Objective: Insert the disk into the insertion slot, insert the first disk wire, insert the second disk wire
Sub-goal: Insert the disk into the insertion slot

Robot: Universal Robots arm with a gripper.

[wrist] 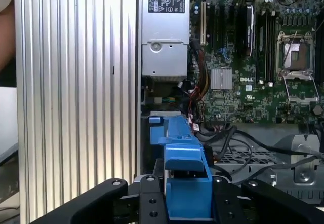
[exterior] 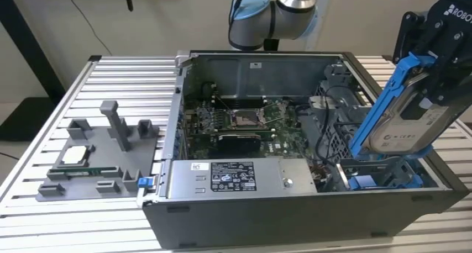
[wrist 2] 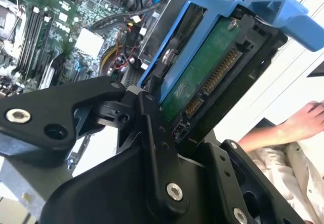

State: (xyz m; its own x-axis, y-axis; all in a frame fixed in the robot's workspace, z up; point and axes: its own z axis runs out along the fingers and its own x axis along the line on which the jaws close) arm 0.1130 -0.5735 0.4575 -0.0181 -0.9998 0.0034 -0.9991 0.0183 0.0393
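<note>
The disk (exterior: pixel 408 123), silver with a white label in a blue carrier frame, hangs steeply tilted over the exterior view's right end of the open computer case. My gripper (exterior: pixel 434 90) is shut on its upper part. In the second wrist view the black fingers (wrist 2: pixel 152 133) clamp the carrier, and the disk's green board and connector (wrist 2: pixel 205 82) face the camera. The first wrist view has the blue carrier (wrist: pixel 185 168) between the gripper's (wrist: pixel 187 198) fingers. The insertion slot (exterior: pixel 383 167) lies just below the disk, in the grey perforated cage (wrist: pixel 243 155). Loose black cables (wrist: pixel 228 138) lie beside the cage.
The silver power-supply box (exterior: pixel 236 177) sits along the case's front wall, with the motherboard (exterior: pixel 236 120) behind it. A grey fixture with small parts (exterior: pixel 96 153) stands on the slatted metal table (exterior: pixel 110 70). A person's hand (wrist 2: pixel 304 122) is well away from the gripper.
</note>
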